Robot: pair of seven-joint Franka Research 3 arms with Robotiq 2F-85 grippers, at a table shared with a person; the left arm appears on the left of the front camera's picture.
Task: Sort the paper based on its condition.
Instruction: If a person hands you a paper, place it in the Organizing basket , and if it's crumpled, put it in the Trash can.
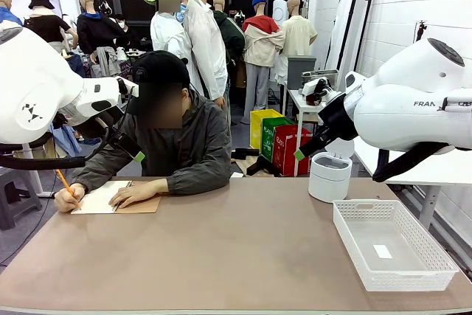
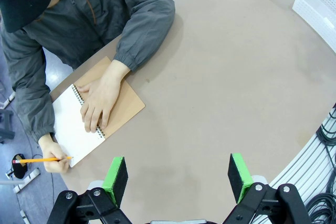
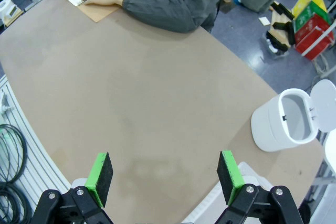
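The paper is the white top page of an open spiral-bound notebook, whose brown cardboard cover is spread out beside the page. It lies flat at the far left edge of the surface, right in front of the seated person. One of the person's hands rests flat across the spiral binding. The other hand holds an orange pencil with its tip at the page's outer corner.

The left gripper hangs above bare surface near the notebook, its jaws wide apart with nothing between the green pads. The right gripper is raised over the other side, well apart from the paper, jaws likewise spread and empty.

On that right side stands a white bin with its lid flipped up. Nearer the robot is a white perforated basket (a small white tag lies on its floor).
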